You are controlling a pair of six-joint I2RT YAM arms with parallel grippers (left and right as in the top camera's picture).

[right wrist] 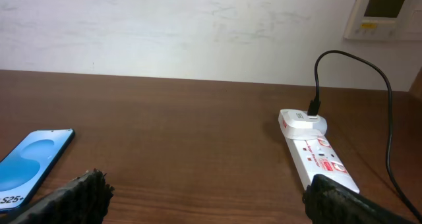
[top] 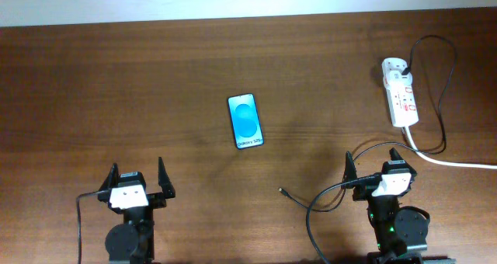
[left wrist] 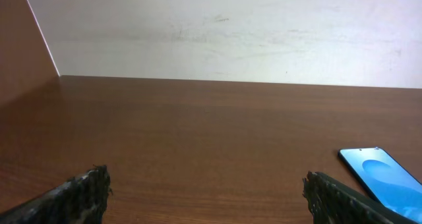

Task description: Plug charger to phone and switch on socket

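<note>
left gripper (top: 138, 171) and right gripper (top: 373, 161) sit spread, empty. risk — the charger (top: 283, 192) plug lies flat and tiny; a pinch may skid it.

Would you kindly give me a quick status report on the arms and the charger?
Left gripper and right gripper open, empty. Charger plug loose on table, apart from phone. Socket untouched. Nothing in the way.

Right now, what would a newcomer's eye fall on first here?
The small black-rimmed smartphone with its bright blue screen lies alone mid-table against the dark wooden table. At the far right sits the white elongated power strip, and the thin black charger cable trails from it to a loose end left of the right gripper. That and the left gripper sit open and empty at the near edge.
</note>
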